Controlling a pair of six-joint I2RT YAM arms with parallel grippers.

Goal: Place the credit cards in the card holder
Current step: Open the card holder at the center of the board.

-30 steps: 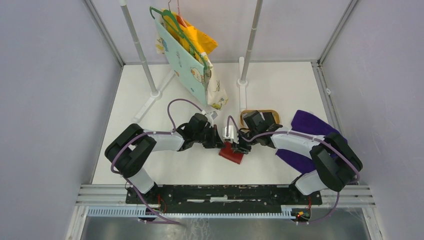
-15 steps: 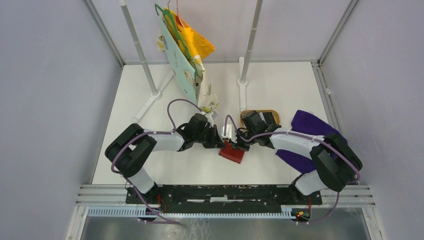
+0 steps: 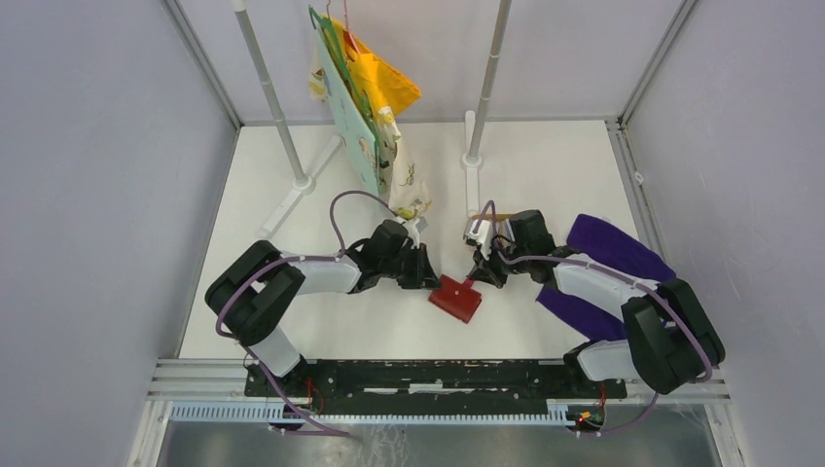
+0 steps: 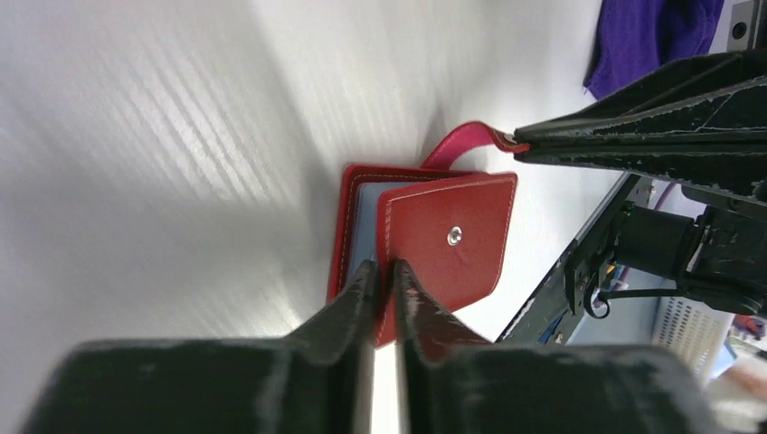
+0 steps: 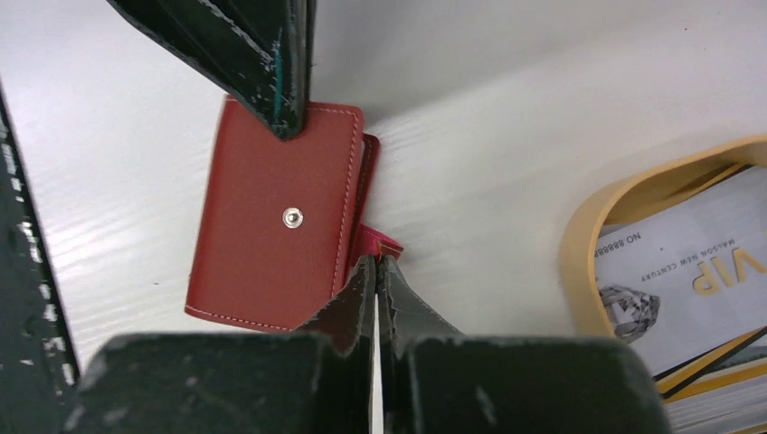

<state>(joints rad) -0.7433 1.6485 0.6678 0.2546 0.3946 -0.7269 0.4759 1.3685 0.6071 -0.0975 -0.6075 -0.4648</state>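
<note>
Your left claw (image 4: 383, 269) is closed on the card holder (image 3: 455, 298), its two fingers pinching the edge of the top flap, the one with the small metal snap stud. In the top view it reaches in from about 10 o'clock of the holder. Your right claw (image 5: 375, 262) is closed too, nipping the pink snap tab (image 5: 383, 241) that sticks out from the holder's side, and it comes in from about 1 o'clock.

The dark-red holder lies on the white surface (image 3: 545, 175) midway between the two arms, with the flap lifted a little. In the left wrist view a pale blue layer shows between the covers, but you cannot tell whether it is a card or lining.

The credit cards (image 5: 687, 262) sit in the oval wooden tray (image 5: 588, 226), toward 1 o'clock of the holder and apart from it. The top card is pale with gold "VIP" print. A purple cloth (image 3: 608, 243) lies at about 3 o'clock, partly under your right arm.
</note>
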